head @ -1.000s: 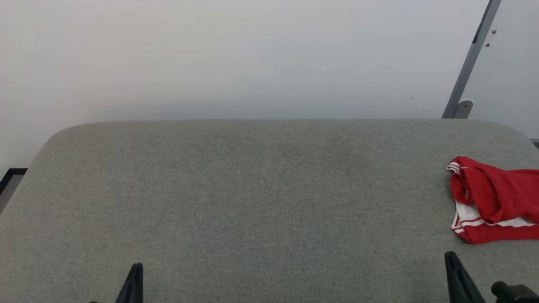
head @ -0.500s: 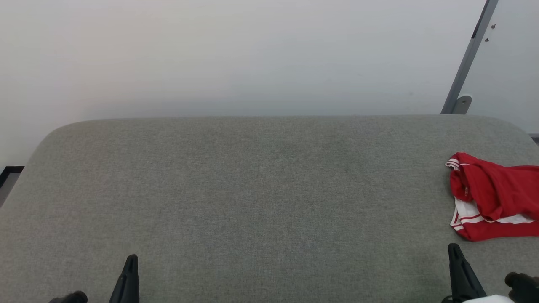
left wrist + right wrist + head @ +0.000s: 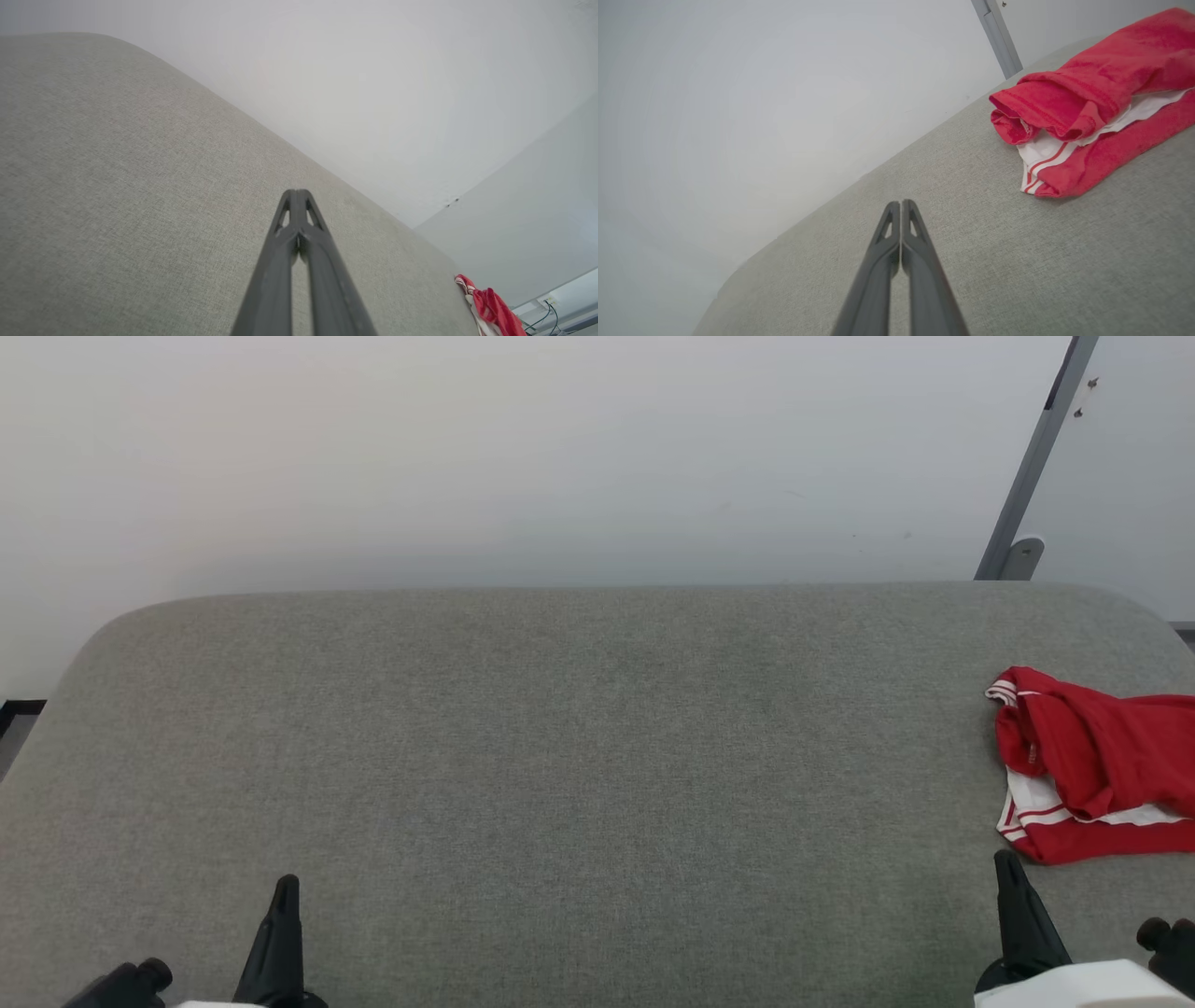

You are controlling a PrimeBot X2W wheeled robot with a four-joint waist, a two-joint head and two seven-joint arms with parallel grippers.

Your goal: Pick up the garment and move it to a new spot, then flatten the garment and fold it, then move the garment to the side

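**Grey woven-fabric tabletop with a bunched bright red soft garment with white cuff bands at its right side**

The tabletop has rounded far corners and stands against a plain white wall. A slanted grey metal post rises behind its far right corner.

The garment lies in a loose heap on the right side of the surface, about midway between the near and far edges. It runs out past the right border of the head view. A red fold lies over a white band with thin red stripes, which shows at the heap's left end.

The left gripper sits at the near left over bare grey fabric. Its two long dark fingers are pressed together at the tips and hold nothing, and it is well apart from the garment.

The right gripper sits at the near right, its fingers likewise closed tip to tip and empty. Its tip is close to the garment's near left corner but does not touch it. In the right wrist view a strip of bare tabletop lies between the fingertips and the red cloth.
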